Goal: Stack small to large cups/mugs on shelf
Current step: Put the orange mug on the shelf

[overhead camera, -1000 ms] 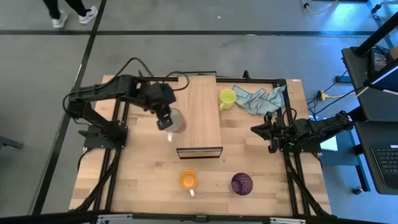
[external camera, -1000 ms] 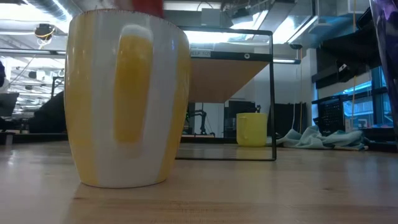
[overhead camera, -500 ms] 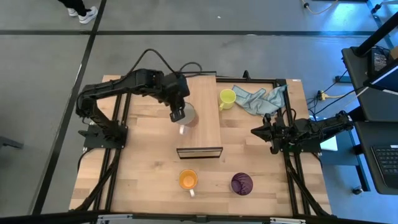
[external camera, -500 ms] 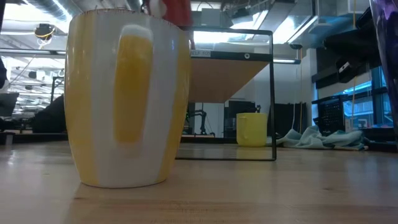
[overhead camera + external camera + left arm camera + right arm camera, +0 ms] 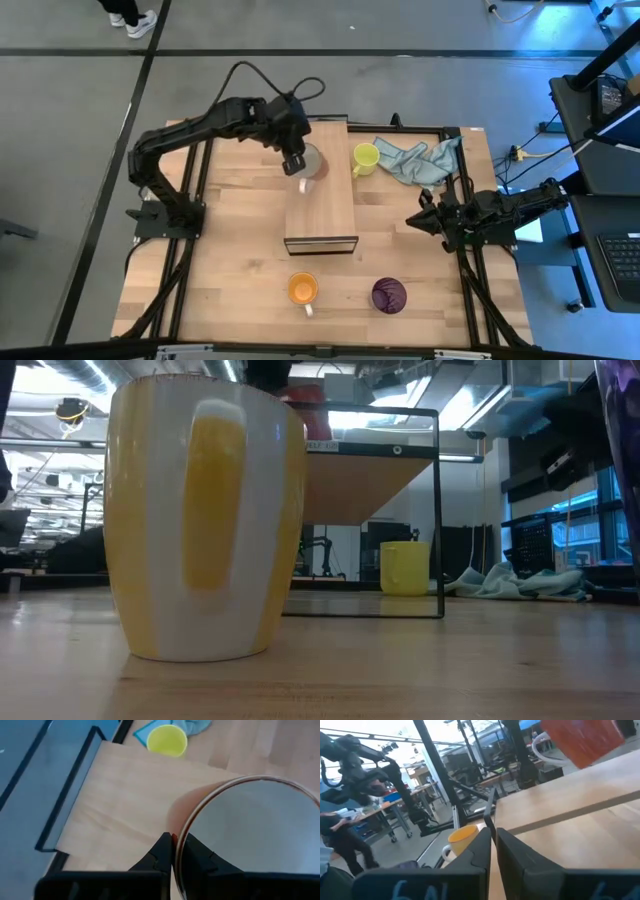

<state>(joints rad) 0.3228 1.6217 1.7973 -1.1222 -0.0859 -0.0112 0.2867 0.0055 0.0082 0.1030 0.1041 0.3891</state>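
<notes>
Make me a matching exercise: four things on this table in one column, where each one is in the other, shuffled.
1. orange mug
2. yellow mug
3. red mug
4. purple mug

a. beside the blue-grey cloth
b. held over the shelf by the left gripper
c. near table edge, right of the orange one
d. near table edge, in front of the shelf's dark frame

Pairs: 1-d, 2-a, 3-b, 4-c

Red-sided mug (image 5: 312,162) held above shelf (image 5: 320,200); yellow (image 5: 365,157), orange (image 5: 302,289), seemingly purple (image 5: 389,294) mugs on tabletop.

Even, bright overhead light; soft shadows; blurred foreground mug (image 5: 205,520) in the low view.
</notes>
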